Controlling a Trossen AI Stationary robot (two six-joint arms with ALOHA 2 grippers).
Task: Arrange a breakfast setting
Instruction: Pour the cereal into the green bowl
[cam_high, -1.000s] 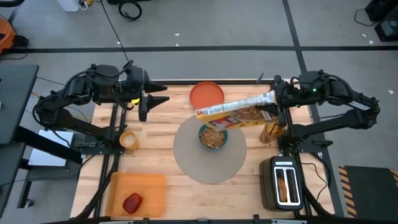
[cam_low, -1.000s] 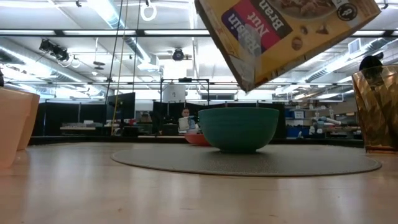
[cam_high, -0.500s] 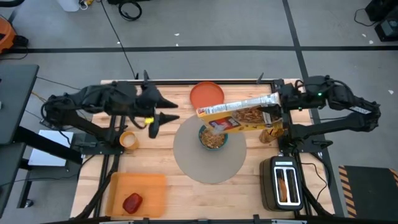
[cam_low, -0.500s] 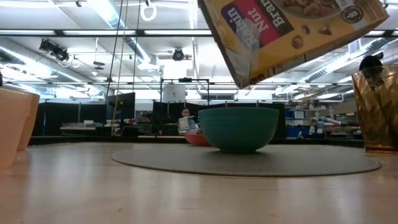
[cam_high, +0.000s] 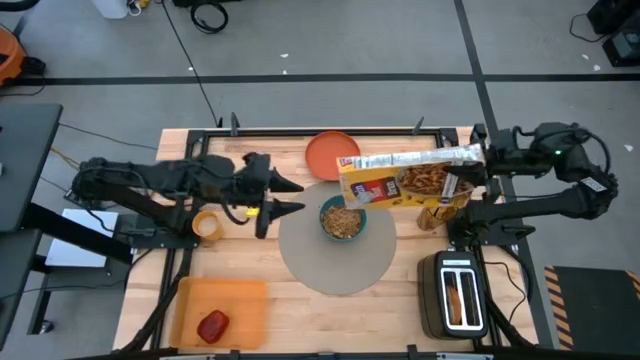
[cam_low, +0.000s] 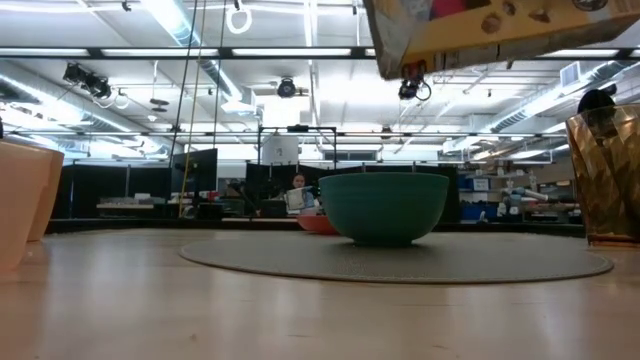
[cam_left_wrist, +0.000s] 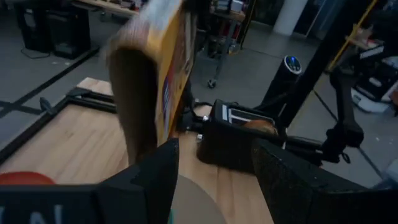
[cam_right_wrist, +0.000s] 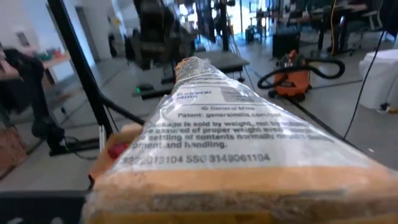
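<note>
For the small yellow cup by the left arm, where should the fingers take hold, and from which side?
Grip the yellow cup across its rim or upper wall, coming straight down from above. It stands upright with its round mouth open to the overhead camera, and bare table lies around it except on the left, where the black rail and the arm's mount stand close. The left gripper, fingers open, is nearest, though it sits past the cup toward the bowl, so it would likely have to draw back first.

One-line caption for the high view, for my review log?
Right gripper holds the cereal box above the cereal-filled teal bowl on the grey mat; open left gripper reaches toward it.

bowl (cam_high: 343, 221) on mat (cam_high: 336, 266), plate (cam_high: 332, 155) behind, toaster (cam_high: 455, 293) right
</note>
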